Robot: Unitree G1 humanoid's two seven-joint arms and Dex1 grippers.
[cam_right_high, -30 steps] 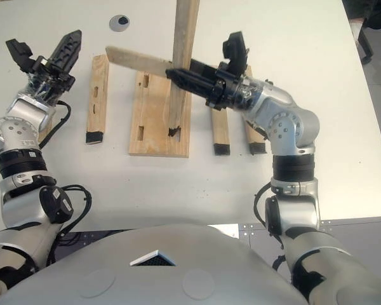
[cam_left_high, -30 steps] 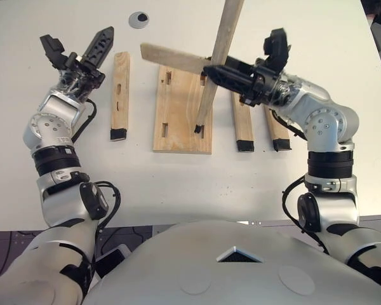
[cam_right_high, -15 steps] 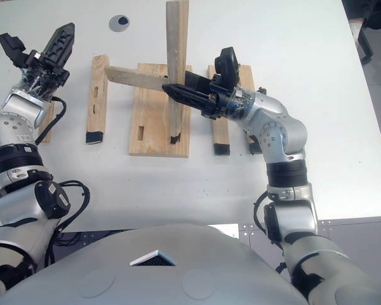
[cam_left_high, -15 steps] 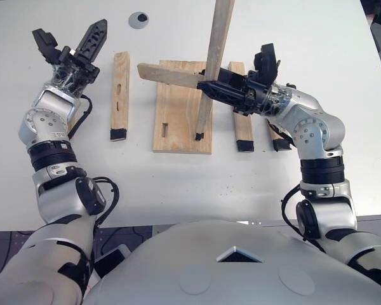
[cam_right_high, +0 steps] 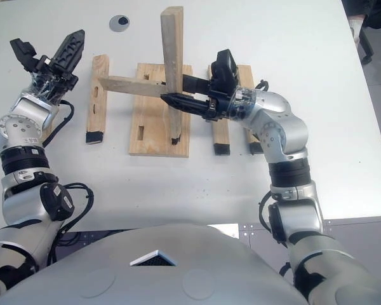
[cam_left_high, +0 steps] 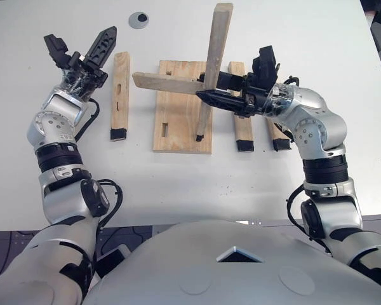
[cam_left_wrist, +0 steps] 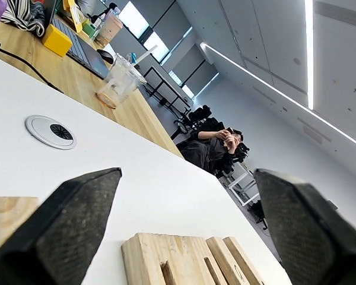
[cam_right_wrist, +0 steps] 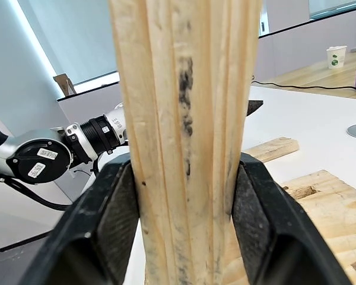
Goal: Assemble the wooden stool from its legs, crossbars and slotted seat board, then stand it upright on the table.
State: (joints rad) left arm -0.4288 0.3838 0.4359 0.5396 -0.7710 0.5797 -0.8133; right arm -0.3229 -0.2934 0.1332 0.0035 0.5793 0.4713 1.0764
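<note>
Leg (cam_left_high: 213, 63) stands straighter than before in the clenched right claw (cam_left_high: 207, 89); left claw (cam_left_high: 80, 46) gapes.

We see silver arms (cam_left_high: 317, 124) with black joint bands and looping black cables. The left gripper (cam_left_high: 81, 37) and right gripper (cam_left_high: 211, 86) have black tapered fingers (cam_left_high: 103, 43).

Rough wooden leg (cam_right_wrist: 184, 119), smooth matt table (cam_left_high: 305, 38)

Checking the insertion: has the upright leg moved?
Yes. The upright leg straightened up over the seat board; its foot stayed put.
</note>
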